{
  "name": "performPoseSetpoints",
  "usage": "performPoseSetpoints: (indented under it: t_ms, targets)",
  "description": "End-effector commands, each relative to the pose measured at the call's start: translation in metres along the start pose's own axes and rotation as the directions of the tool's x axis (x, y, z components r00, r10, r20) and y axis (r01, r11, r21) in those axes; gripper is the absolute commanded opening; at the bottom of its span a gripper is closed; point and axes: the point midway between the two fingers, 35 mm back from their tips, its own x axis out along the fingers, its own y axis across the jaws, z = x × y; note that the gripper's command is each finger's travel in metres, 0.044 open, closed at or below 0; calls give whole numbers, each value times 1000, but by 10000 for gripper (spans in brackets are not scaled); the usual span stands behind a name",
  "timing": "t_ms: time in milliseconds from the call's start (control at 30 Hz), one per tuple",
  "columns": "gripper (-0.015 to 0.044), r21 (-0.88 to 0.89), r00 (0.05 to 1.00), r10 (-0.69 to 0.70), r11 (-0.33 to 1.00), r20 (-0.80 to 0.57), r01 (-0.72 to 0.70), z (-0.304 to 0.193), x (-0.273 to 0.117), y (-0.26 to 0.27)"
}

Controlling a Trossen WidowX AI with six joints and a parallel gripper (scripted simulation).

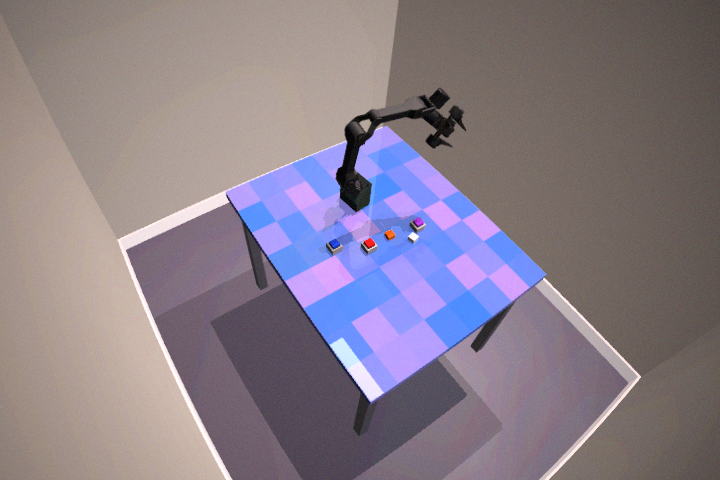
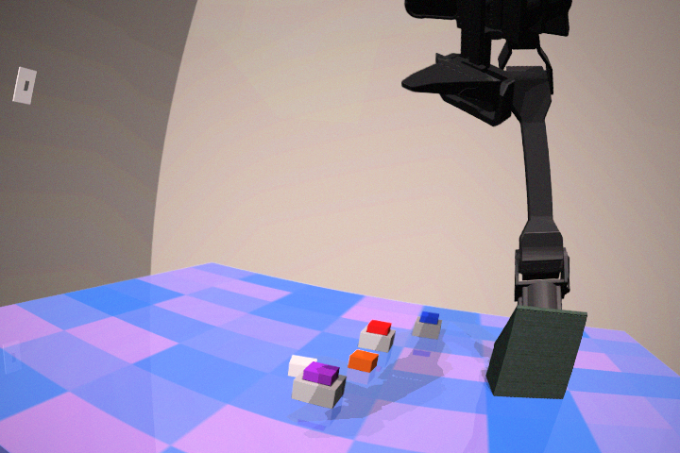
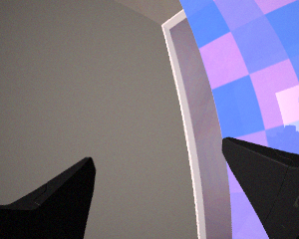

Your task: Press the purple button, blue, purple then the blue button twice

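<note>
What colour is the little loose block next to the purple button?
White; the exterior view shows it best.

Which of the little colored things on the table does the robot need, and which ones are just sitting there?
Needed for the job:
- purple button
- blue button
- the tool, open and holding nothing, high above the table's far edge

Just sitting there, not to be touched:
- red button
- orange block
- white block

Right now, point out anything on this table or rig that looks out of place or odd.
Only the arm's pose: the claw hangs open and empty, high beyond the table's far edge, well away from the purple button. The buttons and blocks sit upright and undisturbed.
</note>
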Motion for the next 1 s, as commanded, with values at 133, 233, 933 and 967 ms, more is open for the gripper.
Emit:
performPoseSetpoints:
  t_ms: [133,233,933,967]
  targets:
    - [400,-144,918,-381,920,-110,364,53,46,-118]
    - [400,-202,849,-502,860,-167,468,66,52,-162]
    - [295,-384,576,-738,675,-353,630,75,66,-306]
    - [269,-384,575,-738,675,-352,630,70,72,-315]
